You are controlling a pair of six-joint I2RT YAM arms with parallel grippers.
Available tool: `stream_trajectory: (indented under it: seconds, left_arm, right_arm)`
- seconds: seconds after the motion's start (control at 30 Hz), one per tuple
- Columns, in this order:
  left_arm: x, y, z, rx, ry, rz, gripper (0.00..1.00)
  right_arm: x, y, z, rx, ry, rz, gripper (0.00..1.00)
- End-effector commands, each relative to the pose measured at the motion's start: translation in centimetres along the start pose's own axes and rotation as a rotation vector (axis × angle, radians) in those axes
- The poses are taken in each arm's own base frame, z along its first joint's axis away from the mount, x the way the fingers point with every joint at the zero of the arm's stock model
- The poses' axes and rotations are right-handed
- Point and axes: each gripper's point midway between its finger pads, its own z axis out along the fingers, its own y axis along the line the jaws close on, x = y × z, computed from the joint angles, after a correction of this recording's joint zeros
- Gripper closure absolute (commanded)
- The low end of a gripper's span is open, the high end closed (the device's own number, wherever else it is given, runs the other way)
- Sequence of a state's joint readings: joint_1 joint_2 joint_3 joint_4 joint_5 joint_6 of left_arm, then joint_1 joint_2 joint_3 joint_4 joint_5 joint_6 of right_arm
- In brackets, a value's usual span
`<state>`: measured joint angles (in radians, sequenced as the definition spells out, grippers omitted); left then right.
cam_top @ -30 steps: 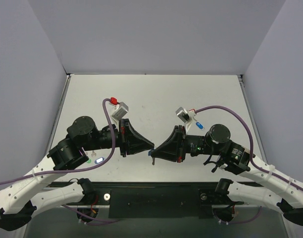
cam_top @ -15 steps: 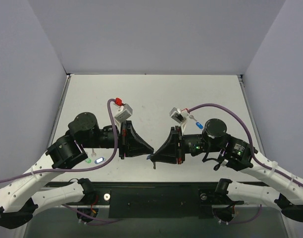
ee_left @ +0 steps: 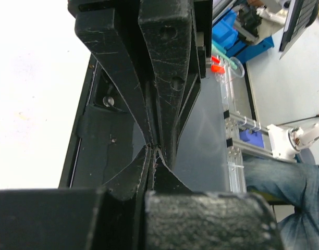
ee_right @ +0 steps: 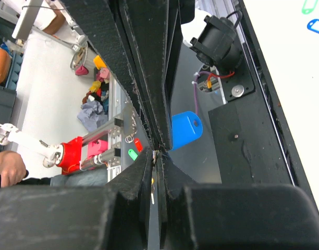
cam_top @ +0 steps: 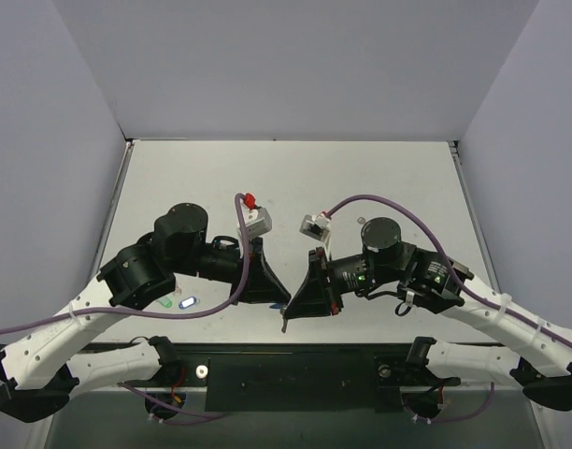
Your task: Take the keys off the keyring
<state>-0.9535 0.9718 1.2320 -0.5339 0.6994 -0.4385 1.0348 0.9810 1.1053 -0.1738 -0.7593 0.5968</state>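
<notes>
Top external shows me a green key (cam_top: 164, 303) and a pale key (cam_top: 187, 302) lying on the table (cam_top: 295, 178), at nine o'clock from the left gripper (cam_top: 283, 299), whose jaws are pressed together. Its tips meet the right gripper (cam_top: 289, 316), likewise clamped tight, near the table's six o'clock edge. Right wrist shows the blue key (ee_right: 186, 129) at two o'clock from that meeting point. I cannot make out the keyring.
</notes>
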Motion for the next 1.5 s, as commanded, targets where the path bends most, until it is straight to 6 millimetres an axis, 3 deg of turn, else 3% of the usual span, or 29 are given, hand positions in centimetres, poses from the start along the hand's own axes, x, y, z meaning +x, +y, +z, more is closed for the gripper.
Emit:
stream_trajectory:
  seconds: [0.0,0.27,0.43,0.53,0.57,0.63,0.73,1.07,1.2,1.47]
  left_arm:
    - [1.0,0.0,0.0,0.014,0.085,0.042,1.0]
    - [1.2,0.8,0.4,-0.011,0.109,0.05,1.0]
    - [-0.6,0.3,-0.2,-0.038,0.035,0.075,0.99]
    - [-2.1,-0.2,-0.8,-0.066,-0.024,0.086,0.75]
    - [-2.6,-0.1,-1.1,-0.084,-0.047,0.089,0.61]
    - [-3.8,-0.3,-1.9,-0.123,-0.1,0.099,0.51]
    - [-5.4,-1.3,-3.3,-0.146,-0.184,0.123,0.43]
    - [-9.4,-4.8,-7.3,-0.123,-0.455,0.146,0.41]
    - [-9.8,-6.3,-8.0,-0.055,-0.527,0.141,0.4]
    - [-9.3,-6.5,-7.7,0.024,-0.58,0.088,0.41]
  right_arm:
    - [-2.6,1.6,0.1,-0.045,-0.056,-0.082,1.0]
    - [-1.6,0.6,0.4,-0.031,-0.021,-0.072,1.0]
    - [-2.0,0.5,0.3,-0.021,-0.037,-0.085,1.0]
    - [-2.5,0.7,0.1,-0.019,-0.051,-0.093,1.0]
    - [-2.7,0.8,0.0,-0.022,-0.055,-0.097,1.0]
    - [-3.3,1.2,-0.3,-0.024,-0.073,-0.108,1.0]
    - [-4.0,1.9,-0.6,-0.032,-0.099,-0.121,1.0]
    - [-5.8,4.6,-2.9,-0.065,-0.221,-0.163,1.0]
    - [-5.5,5.1,-3.4,-0.082,-0.265,-0.158,1.0]
    - [-5.0,6.7,-3.5,-0.14,-0.285,-0.19,1.0]
